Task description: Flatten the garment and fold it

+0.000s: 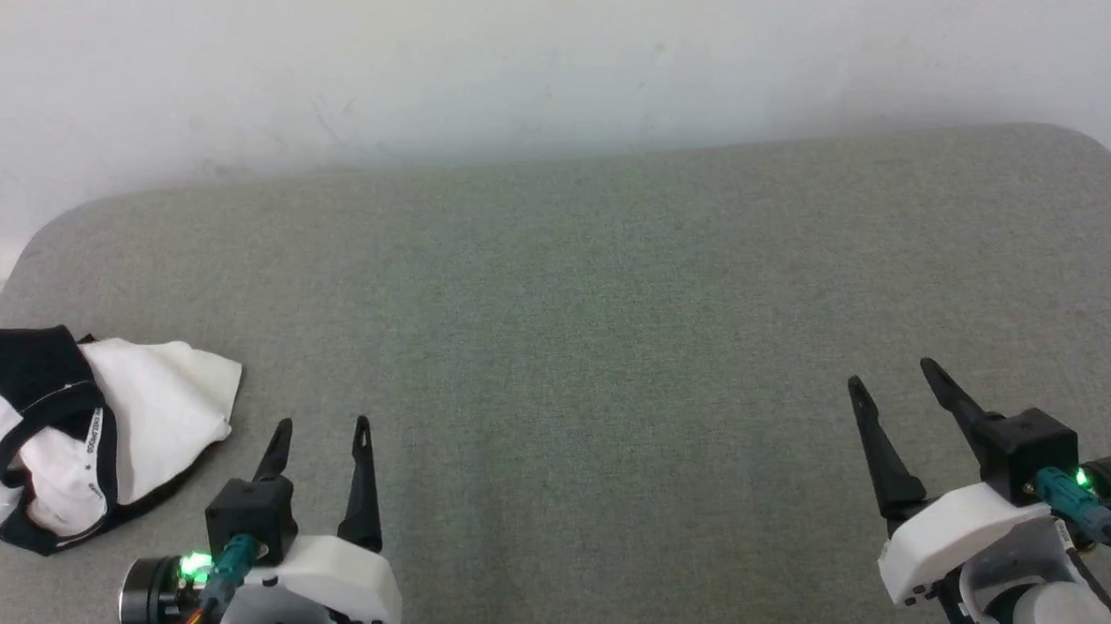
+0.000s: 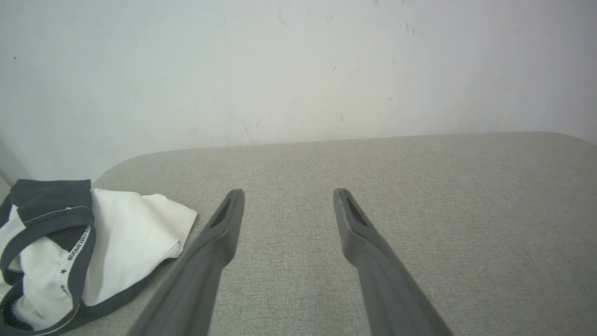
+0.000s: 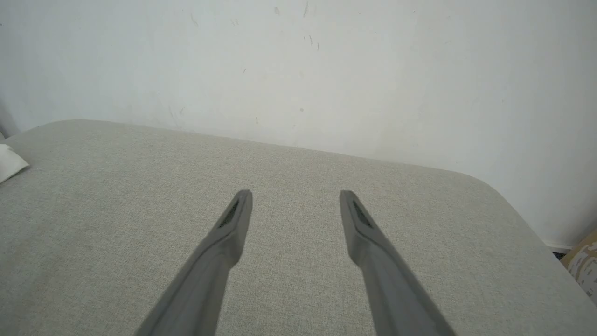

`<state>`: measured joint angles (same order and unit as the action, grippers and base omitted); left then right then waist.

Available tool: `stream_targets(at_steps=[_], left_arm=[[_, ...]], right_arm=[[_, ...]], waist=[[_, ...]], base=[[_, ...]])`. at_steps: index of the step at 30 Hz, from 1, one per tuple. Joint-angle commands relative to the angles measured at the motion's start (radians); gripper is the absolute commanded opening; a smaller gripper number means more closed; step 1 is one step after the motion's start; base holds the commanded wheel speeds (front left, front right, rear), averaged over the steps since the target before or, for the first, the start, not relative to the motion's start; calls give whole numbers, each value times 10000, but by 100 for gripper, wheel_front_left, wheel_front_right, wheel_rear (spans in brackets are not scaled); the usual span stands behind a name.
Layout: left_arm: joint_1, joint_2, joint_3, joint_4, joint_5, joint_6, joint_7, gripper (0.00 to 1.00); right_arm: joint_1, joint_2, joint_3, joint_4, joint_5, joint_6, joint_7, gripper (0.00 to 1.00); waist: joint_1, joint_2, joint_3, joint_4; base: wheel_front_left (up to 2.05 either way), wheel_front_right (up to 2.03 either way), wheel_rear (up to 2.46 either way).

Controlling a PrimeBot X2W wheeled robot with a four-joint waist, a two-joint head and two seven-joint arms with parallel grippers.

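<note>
grey fabric-covered table (image 1: pixel 611 300). crumpled white t-shirt with black trim (image 1: pixel 157 414) lies just left of left hand (image 1: pixel 321 425); right hand (image 1: pixel 886 373) well apart. both hands wide, empty.

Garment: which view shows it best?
Head view: the garment lies crumpled on the grey surface, seen from above and cropped at the left edge. Left wrist view shows it closer but cut off at left and bottom. Right wrist view has a white corner of it at its left edge.
</note>
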<state>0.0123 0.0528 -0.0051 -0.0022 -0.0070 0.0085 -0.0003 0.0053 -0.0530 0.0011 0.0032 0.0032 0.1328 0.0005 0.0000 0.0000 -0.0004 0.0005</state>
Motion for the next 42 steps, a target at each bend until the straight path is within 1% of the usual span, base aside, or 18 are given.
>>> stream_targets(at_steps=[1,13,21,31,42], left_arm=[[-13,-1,8,-6,-34,5,-20,100],[-53,17,24,-29,-104,44,-148,100],[-116,46,80,5,-159,114,-283,100],[-228,161,206,155,-259,179,-592,100],[-365,280,330,318,-447,184,-953,100]], right_arm=[[-6,-1,4,-16,4,-2,8,100],[-23,5,-45,-124,168,-4,-37,100],[-4,7,-28,-226,273,-5,4,100],[25,10,39,-414,451,-7,153,100],[-37,12,171,-651,775,-8,330,100]], waist=[[0,0,-1,5],[0,0,-11,104],[0,0,-24,379],[0,0,-68,1059],[0,0,-93,2000]], base=[[0,0,0],[0,0,0],[0,0,0],[0,0,0],[0,0,0]])
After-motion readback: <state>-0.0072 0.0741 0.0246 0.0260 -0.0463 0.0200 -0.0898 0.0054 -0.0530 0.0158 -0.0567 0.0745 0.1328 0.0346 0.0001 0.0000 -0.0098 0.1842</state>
